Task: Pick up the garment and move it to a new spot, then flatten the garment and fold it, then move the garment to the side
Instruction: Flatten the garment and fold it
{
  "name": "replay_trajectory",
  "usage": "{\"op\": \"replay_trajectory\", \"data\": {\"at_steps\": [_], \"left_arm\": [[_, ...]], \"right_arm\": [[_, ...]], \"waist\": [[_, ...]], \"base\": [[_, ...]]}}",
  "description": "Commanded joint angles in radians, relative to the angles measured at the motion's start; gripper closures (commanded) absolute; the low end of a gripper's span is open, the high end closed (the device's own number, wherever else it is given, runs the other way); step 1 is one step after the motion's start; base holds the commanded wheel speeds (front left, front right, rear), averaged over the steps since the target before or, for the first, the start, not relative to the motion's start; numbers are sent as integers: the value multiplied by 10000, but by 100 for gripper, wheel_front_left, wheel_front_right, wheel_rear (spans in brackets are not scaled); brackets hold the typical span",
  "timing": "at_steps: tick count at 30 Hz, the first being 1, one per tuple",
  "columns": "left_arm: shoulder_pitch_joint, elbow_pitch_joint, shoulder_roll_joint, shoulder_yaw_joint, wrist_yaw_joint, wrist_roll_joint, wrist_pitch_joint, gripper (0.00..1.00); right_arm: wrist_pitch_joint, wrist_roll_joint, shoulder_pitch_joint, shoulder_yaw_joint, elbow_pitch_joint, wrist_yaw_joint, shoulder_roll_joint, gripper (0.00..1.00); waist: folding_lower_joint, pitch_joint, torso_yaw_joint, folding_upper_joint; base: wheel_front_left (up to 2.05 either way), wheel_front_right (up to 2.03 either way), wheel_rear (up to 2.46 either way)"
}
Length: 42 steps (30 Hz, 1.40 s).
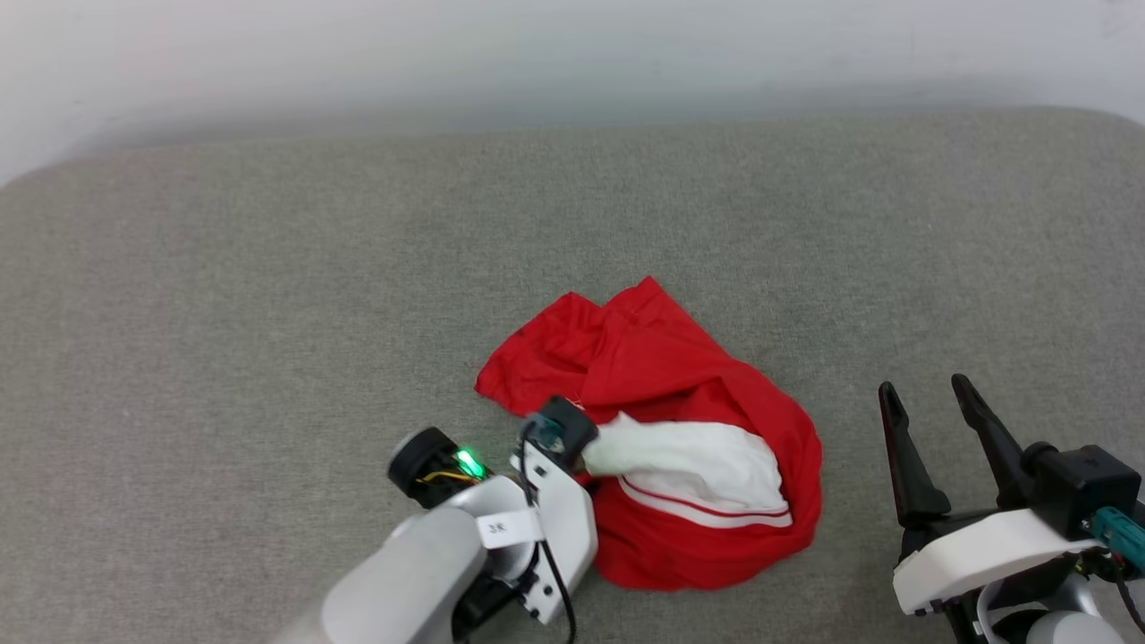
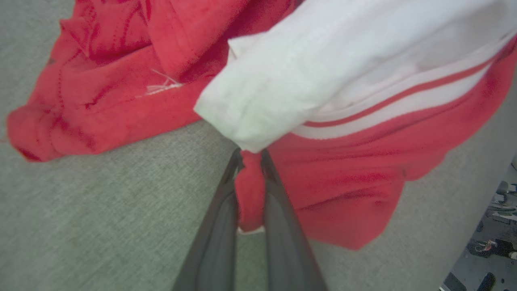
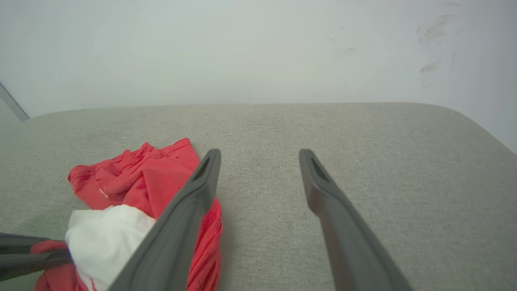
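The garment point(image 1: 662, 376), red with a white sleeve and red-white striped trim, lies crumpled on the grey surface in the head view. My left gripper point(image 1: 588, 467) reaches into its near left edge. In the left wrist view my left gripper point(image 2: 251, 155) is shut on a fold of the red garment point(image 2: 343, 182), just under the white sleeve. Off to the right of the pile, my right gripper point(image 1: 926, 391) stands open with nothing in it. From the right wrist, my right gripper point(image 3: 259, 155) shows a wide gap, and the garment point(image 3: 137, 178) lies to its left.
A grey fabric-covered surface point(image 1: 268, 295) spreads wide around the pile, with a pale wall point(image 1: 572, 54) behind its far edge. The surface's rounded edge and the floor point(image 2: 492, 242) below show at the lower right of the left wrist view.
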Motion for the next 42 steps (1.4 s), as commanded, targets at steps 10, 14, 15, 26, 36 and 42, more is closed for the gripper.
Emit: {"op": "replay_trajectory", "data": {"at_steps": [10,14,15,26,36,42], "left_arm": [[1617,-1464,1256,1621,1913,-784,-850,100],[2958,-1993,1808,2427,2794,-1508,-907,100],[3310,-2070,1910,2611,2985,-1702,-928,100],[6024,-2574,1901,3119,3661,-3107,-775,0],[5488,-3207,1989,3279,3747,-2437,-1915,0],[4929,-3508,1981,3399,3714,-1949,-2706,0]], "right_arm": [[90,44,426,-176,95,-3,7,0],[152,23,589,-242,-8,-3,7,0],[165,25,639,-245,-19,-3,9,0],[336,-6,992,-246,-251,-3,7,0],[485,-8,1126,-252,-423,-3,7,0],[508,42,1165,-310,-471,-3,7,0]], "waist": [[-1,-955,283,0],[-1,-1099,334,0],[-1,-1141,337,0],[-1,-1544,344,0],[-1,-1790,304,0],[-1,-1799,301,0]], "base": [[0,0,0],[0,0,0],[0,0,0],[0,0,0],[0,0,0],[0,0,0]]}}
